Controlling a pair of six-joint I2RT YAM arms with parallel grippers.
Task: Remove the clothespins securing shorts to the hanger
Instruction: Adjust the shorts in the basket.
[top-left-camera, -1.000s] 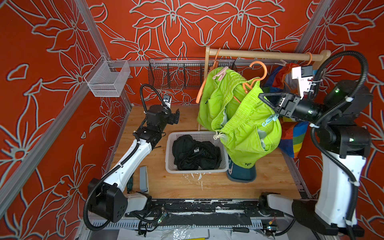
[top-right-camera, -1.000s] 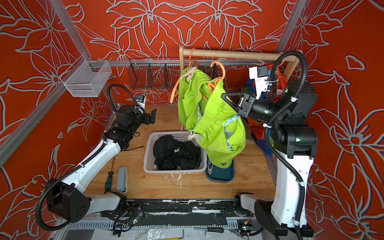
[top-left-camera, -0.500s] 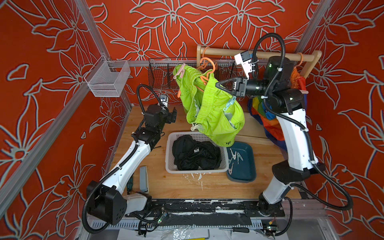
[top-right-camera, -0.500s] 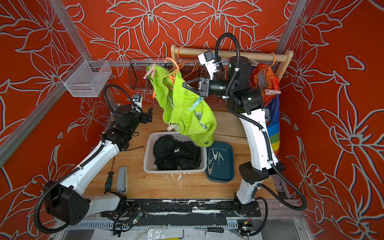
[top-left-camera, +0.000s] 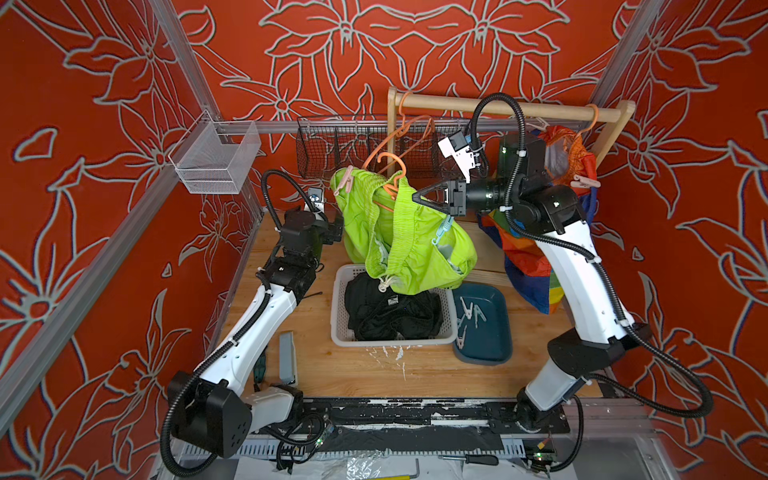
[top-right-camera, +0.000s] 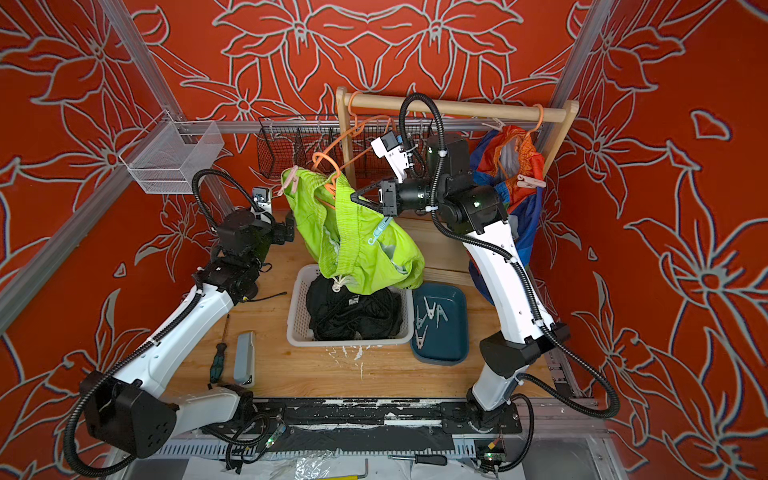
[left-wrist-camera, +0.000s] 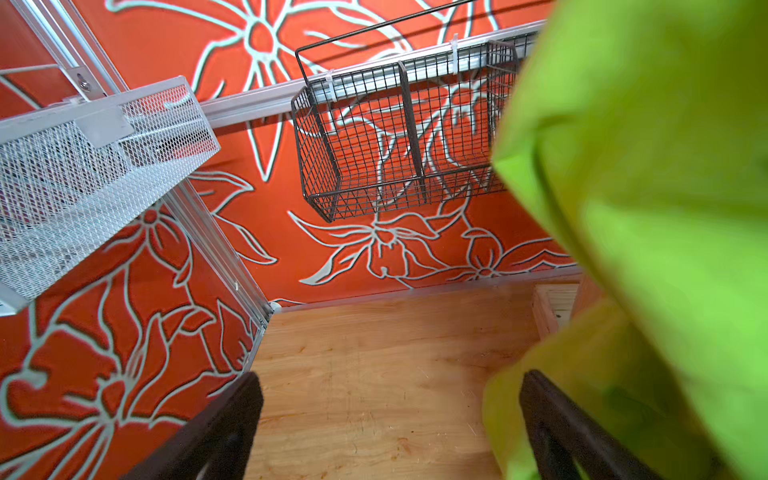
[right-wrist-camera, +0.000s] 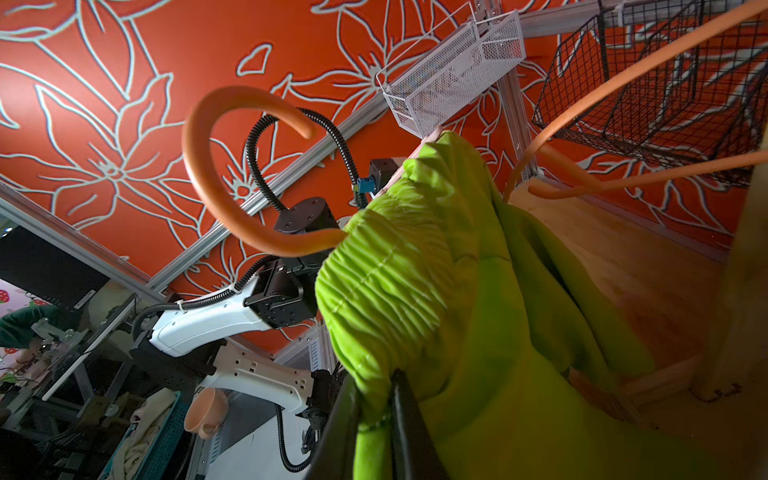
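Clothespins (top-right-camera: 379, 232): two on green shorts (top-left-camera: 415, 257), held up over the basket (top-left-camera: 395, 341).
Right claw (top-left-camera: 415, 195) is clamped on the waistband (right-wrist-camera: 386, 282); the right wrist view shows cloth pinched between its fingers. Blue pin (top-left-camera: 442, 229) hangs just below it, slanting down. Pink pin (top-left-camera: 347, 181) sits steeply tilted at the waistband's other end, up from the wide-open left claw (left-wrist-camera: 390, 376), the nearer arm. Top views show both pins; the left wrist view shows only cloth.

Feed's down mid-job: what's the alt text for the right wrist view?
The right pincer is shut on the lime green fabric shorts near their gathered waistband. The hook of their orange plastic hanger curves above, catching nothing; the white left arm is behind.
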